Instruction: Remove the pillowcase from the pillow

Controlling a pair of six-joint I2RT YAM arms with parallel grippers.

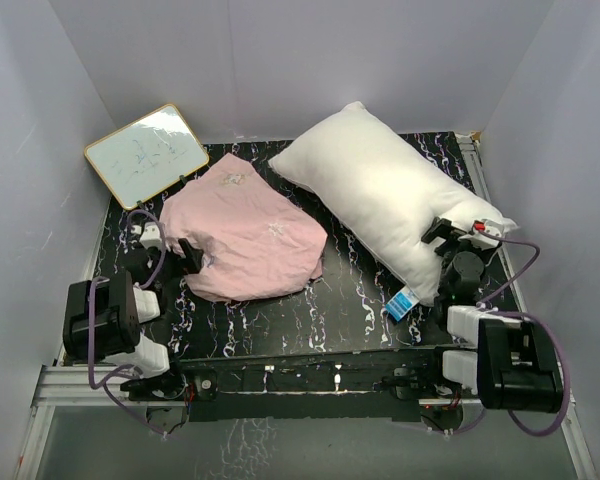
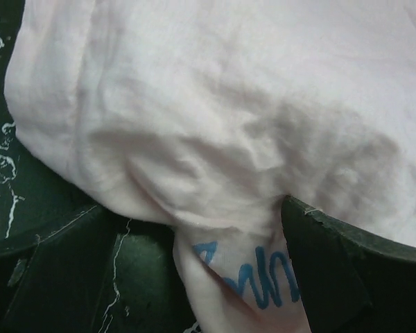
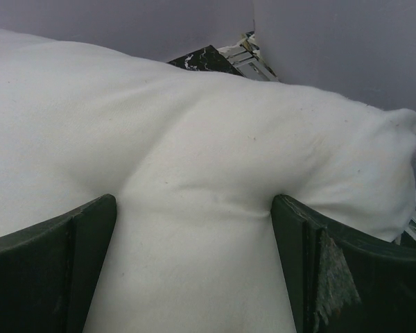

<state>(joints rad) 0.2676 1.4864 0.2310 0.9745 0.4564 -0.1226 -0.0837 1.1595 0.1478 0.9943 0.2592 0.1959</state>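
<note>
The pillowcase (image 1: 245, 235) lies crumpled on the left half of the table, pale pink side out, apart from the pillow. My left gripper (image 1: 190, 255) sits at its near left edge. In the left wrist view that gripper (image 2: 194, 208) is open, with a fold of pink pillowcase (image 2: 229, 104) carrying blue lettering (image 2: 263, 277) lying between the fingers and touching the right one. The plump white pillow (image 1: 380, 190) lies diagonally on the right. My right gripper (image 1: 442, 235) is open at its near right end, and the pillow (image 3: 194, 104) bulges between the wide fingers of that gripper (image 3: 194, 201).
A small framed whiteboard (image 1: 147, 155) leans at the back left corner. The pillow's blue tag (image 1: 402, 303) pokes out at its near edge. The black marbled tabletop (image 1: 330, 310) is boxed in by pale walls on three sides.
</note>
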